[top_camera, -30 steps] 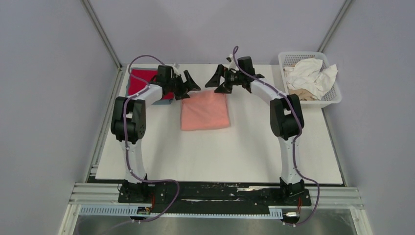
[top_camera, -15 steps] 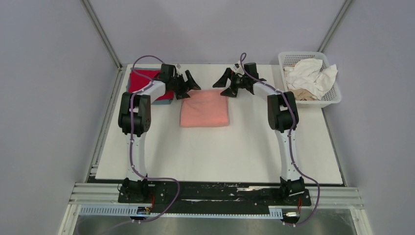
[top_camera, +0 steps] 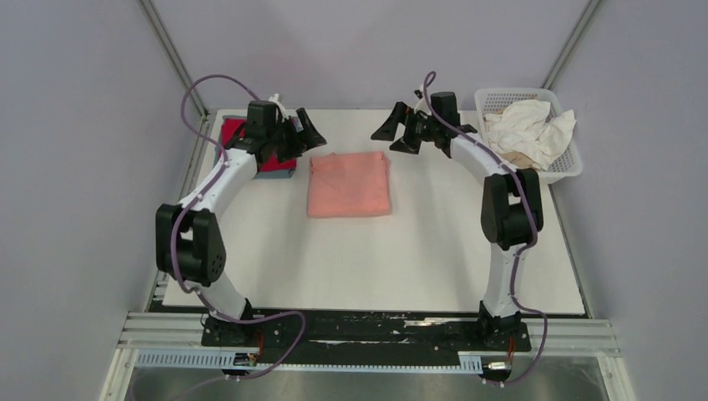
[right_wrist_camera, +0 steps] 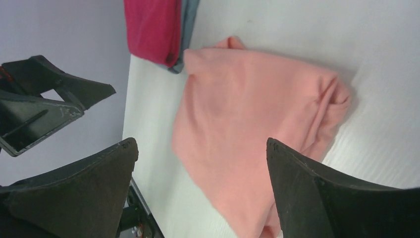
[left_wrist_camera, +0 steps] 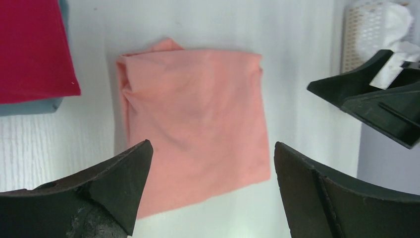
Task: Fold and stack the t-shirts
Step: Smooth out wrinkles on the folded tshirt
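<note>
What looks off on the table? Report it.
The folded salmon-pink shirt has a small flap poking out at its corner nearest the red shirt, so its outline is not square.

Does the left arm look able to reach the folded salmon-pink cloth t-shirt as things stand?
Probably yes: the open left hand hangs close to the folded salmon-pink cloth t-shirt, with nothing lying between them.

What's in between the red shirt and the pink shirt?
Just a bare strip of white table lies between the red t-shirt and the salmon-pink t-shirt. The left wrist view shows it best.
</note>
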Tool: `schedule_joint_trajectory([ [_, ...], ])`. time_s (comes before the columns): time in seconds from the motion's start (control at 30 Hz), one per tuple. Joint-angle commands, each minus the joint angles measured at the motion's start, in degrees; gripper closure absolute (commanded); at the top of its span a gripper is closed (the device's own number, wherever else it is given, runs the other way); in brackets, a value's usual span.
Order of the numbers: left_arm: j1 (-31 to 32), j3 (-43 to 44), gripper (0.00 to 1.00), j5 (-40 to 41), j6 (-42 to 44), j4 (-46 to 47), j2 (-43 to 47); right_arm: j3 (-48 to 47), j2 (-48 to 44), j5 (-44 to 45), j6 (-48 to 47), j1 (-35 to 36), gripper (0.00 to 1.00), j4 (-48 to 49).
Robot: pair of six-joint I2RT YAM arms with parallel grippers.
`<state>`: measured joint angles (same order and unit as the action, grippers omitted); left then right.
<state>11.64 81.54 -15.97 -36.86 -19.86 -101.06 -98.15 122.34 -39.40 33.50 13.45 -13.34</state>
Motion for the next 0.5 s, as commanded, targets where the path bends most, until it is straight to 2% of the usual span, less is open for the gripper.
schedule_joint_trajectory([
  [0.0,2.36,-9.18,0.00,-1.30,0.13,4.96,9.38,11.74,-10.65,-2.69,-0.43,4.49,0.00,6.60],
  [0.1,3.16,-13.37,0.00,-7.13,-2.54,10.09,10.13,21.02,-14.04,-6.77,4.28,8.03,0.00,17.57],
  [0.2,3.89,-15.36,0.00,-7.83,-4.01,12.53,8.66,25.56,-13.99,-8.78,8.43,10.28,0.00,25.86],
  [0.47,4.26,-19.52,0.00,-12.52,-7.32,21.95,-1.21,31.62,-6.47,-7.04,10.56,9.94,0.00,31.97],
])
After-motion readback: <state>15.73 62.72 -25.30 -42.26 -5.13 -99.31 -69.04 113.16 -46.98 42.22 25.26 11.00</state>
